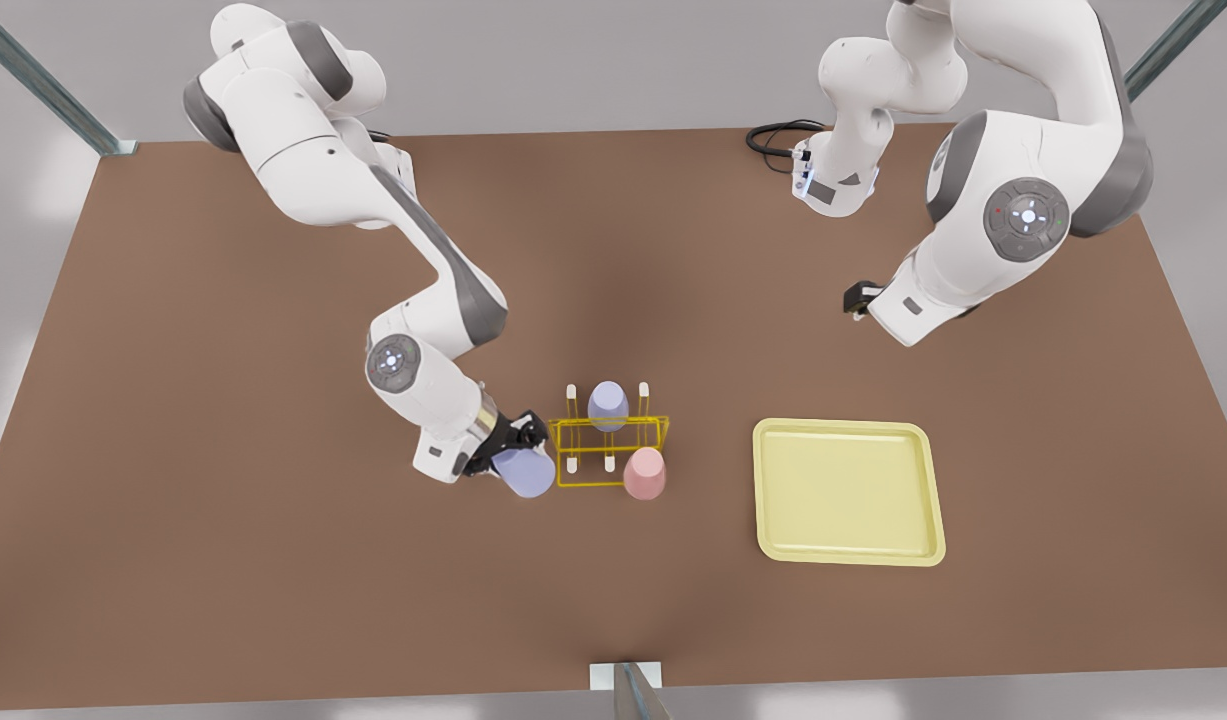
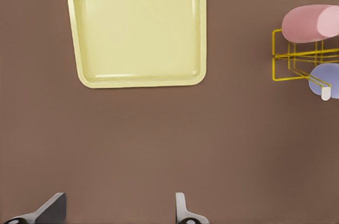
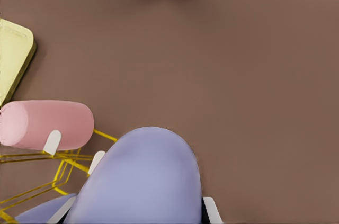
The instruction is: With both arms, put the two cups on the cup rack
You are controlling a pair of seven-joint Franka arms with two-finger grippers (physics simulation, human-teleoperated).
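The right gripper (image 1: 508, 452) sits low over the brown table (image 1: 223, 500), its fingers clamped on a lavender cup (image 1: 524, 471) held just beside the end of the yellow cup rack (image 1: 609, 452) on the front view's left. On the rack, a pink cup (image 1: 644, 473) is seated on a peg at the near corner on the front view's right, and a second lavender cup (image 1: 608, 405) rests on a peg in the far row — the other white-tipped pegs (image 1: 571, 394) stand bare. The left gripper (image 1: 857, 300) hovers well apart from the rack, beyond the pale-yellow tray (image 1: 848, 491), waiting with its fingers (image 2: 181, 205) spread wide and holding nothing.
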